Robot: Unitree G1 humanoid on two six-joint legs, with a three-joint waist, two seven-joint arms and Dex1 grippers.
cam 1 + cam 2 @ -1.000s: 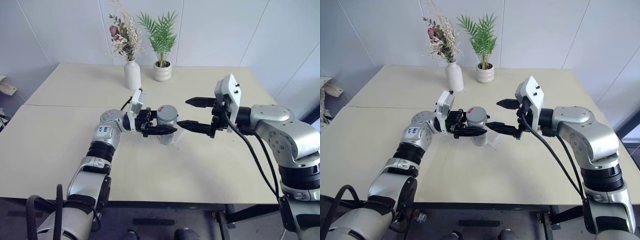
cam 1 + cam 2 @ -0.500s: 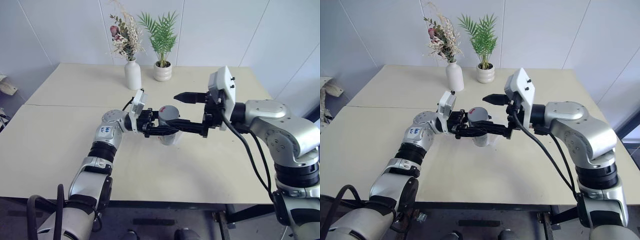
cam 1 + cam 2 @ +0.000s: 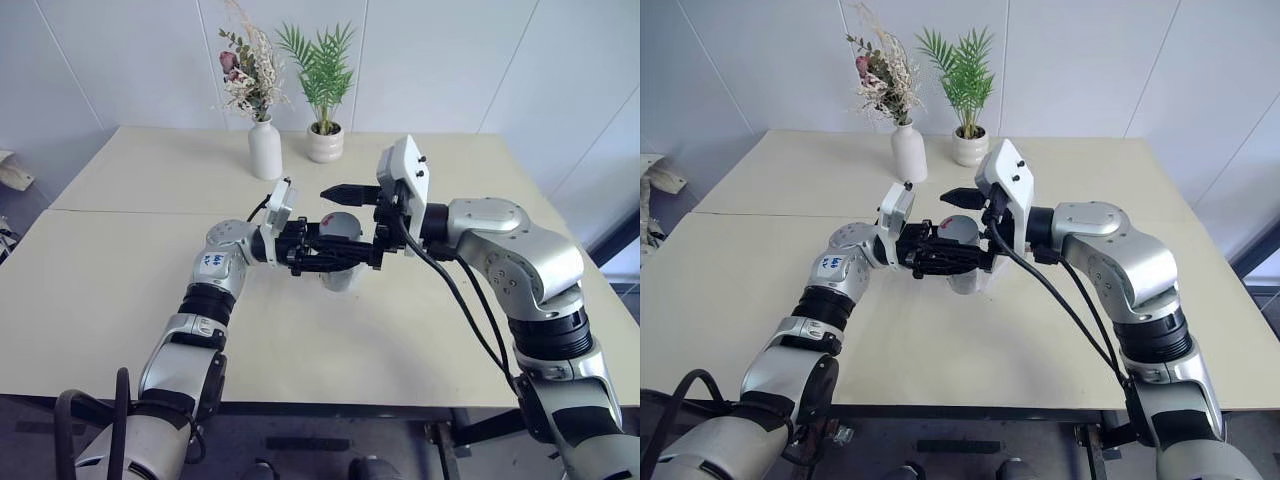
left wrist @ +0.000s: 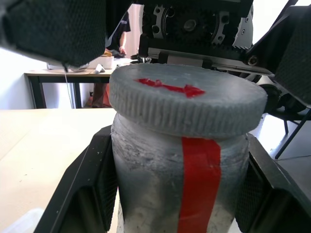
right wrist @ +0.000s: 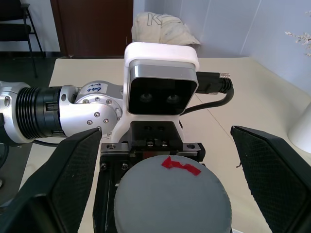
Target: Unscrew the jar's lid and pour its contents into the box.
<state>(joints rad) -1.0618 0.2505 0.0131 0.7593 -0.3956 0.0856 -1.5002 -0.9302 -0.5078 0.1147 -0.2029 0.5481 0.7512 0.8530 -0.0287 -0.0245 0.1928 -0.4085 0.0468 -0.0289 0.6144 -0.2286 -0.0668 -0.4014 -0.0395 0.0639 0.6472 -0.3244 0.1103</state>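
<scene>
Head views: jar (image 3: 339, 262) upright, held off the table (image 3: 120, 300) just right of centre, long axis vertical; left gripper (image 3: 335, 258) clenched round the jar's body, reaching in from 9 o'clock; right gripper (image 3: 340, 218) released, jaws spread wide, coming in from 3 o'clock with one finger past the far side of the lid (image 3: 338, 224) and the other along the near side; box (image 3: 983, 284) faintly seen beneath the jar, edges hard to make out. Left wrist view: grey lid with its red mark seated on the jar, red label strip facing the camera, black fingers (image 4: 82, 194) pressed to either side of the glass. Right wrist view: lid dead centre at 6 o'clock between the two spread pads (image 5: 77, 170), neither touching it. Judgement: right gripper is the nearer to the lid, straddling it; closing squarely on the rim comes next.
</scene>
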